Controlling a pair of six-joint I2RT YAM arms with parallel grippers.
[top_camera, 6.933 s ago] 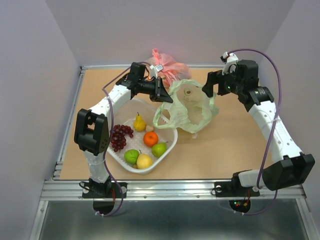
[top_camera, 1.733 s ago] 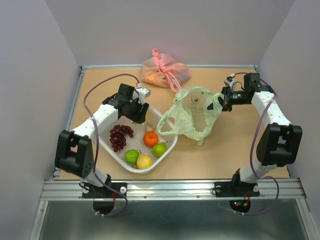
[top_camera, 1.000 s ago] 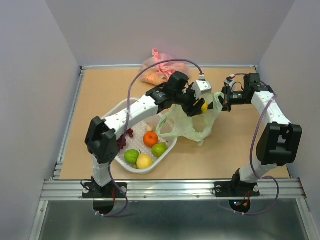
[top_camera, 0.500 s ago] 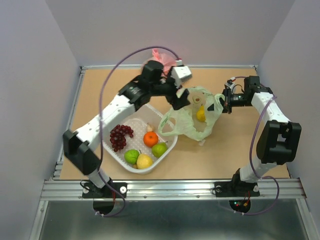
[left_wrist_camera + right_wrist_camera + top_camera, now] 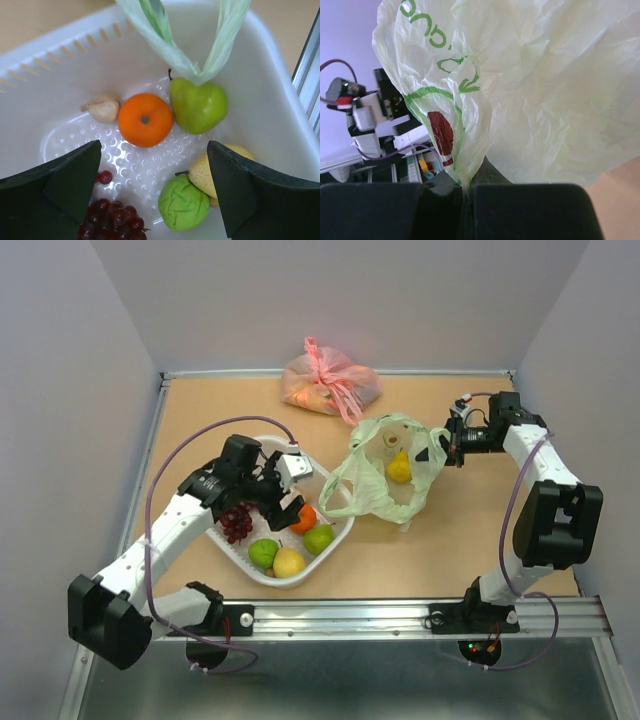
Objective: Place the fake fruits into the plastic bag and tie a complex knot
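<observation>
Left fingers standing wide apart, holding nothing, hovering above orange in white basket. Right fingers pinching plastic bag rim. Bag lying on surface beside basket, mouth gaping upward, pear inside.

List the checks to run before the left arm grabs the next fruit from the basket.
1. The left gripper open and empty: ok.
2. The right gripper shut on the edge of the bag: ok.
3. The pear inside the bag: ok.
4. The orange uncovered below the left gripper: ok.
5. The bag handle out of the basket: not ok, it hangs over the green fruit.
</observation>
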